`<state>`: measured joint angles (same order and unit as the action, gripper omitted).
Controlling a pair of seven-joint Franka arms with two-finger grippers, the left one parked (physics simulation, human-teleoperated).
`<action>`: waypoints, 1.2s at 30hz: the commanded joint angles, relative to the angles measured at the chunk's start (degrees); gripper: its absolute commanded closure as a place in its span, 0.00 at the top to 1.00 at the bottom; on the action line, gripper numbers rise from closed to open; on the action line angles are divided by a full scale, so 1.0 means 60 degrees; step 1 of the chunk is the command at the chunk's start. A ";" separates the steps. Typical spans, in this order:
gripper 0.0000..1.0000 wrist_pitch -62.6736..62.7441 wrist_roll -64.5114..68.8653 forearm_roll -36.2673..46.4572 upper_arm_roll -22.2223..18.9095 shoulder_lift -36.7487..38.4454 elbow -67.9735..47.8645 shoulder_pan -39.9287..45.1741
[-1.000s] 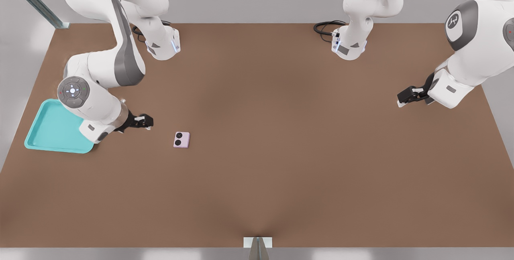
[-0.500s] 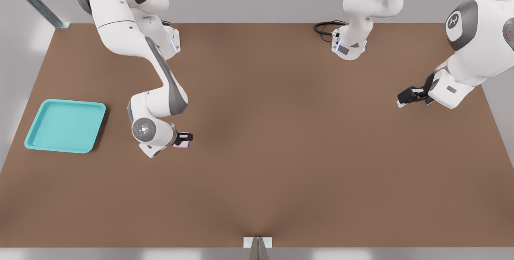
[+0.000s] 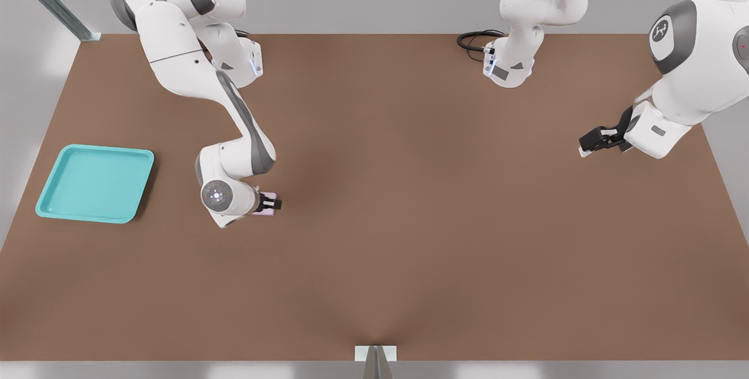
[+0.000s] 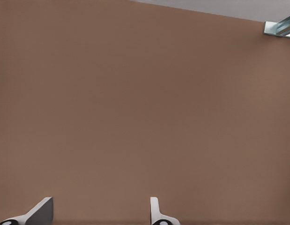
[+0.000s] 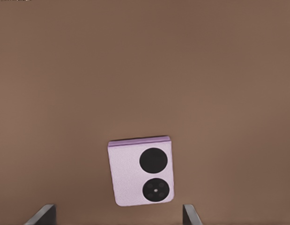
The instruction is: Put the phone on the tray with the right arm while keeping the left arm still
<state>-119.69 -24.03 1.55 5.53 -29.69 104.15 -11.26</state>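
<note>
Brown desk (image 3: 409, 221) | gripper (image 3: 270, 204) fingers (image 5: 41, 215) are spreading wide, seemingly flanking ungrasped phone (image 5: 141, 171) | tray (image 3: 52, 213) is waiting, well apart.

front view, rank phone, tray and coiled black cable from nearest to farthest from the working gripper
1. The phone, right under the gripper, whose open fingers sit either side of it.
2. The tray, toward the front view's left, on the table.
3. The coiled black cable, far off at the table's back edge, toward the front view's right.

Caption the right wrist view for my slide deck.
Open gripper poised over the pink phone lying on the brown table.
</note>
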 commanded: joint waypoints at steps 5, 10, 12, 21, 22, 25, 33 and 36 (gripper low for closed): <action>1.00 -0.0690 0.0239 0.0006 0.0001 -0.0208 0.0132 0.0191; 1.00 -0.1599 0.1939 -0.0009 0.0704 -0.0208 0.0703 0.1158; 1.00 -0.1599 0.2363 -0.0023 0.0704 -0.0194 0.0747 0.1158; 1.00 -0.2287 0.3360 -0.0067 0.0997 -0.0428 0.1040 0.0924; 1.00 -0.2434 0.3360 -0.0067 0.0982 -0.0501 0.1143 0.0953; 1.00 -0.2375 0.3228 -0.0009 0.0982 -0.0618 0.1143 0.1070; 1.00 -0.2390 0.3228 -0.0023 0.0968 -0.0618 0.1157 0.1173; 1.00 -0.2478 0.3228 -0.0053 0.0968 -0.0779 0.1143 0.1202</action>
<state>-133.97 -9.19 1.25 11.33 -34.28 111.04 -4.08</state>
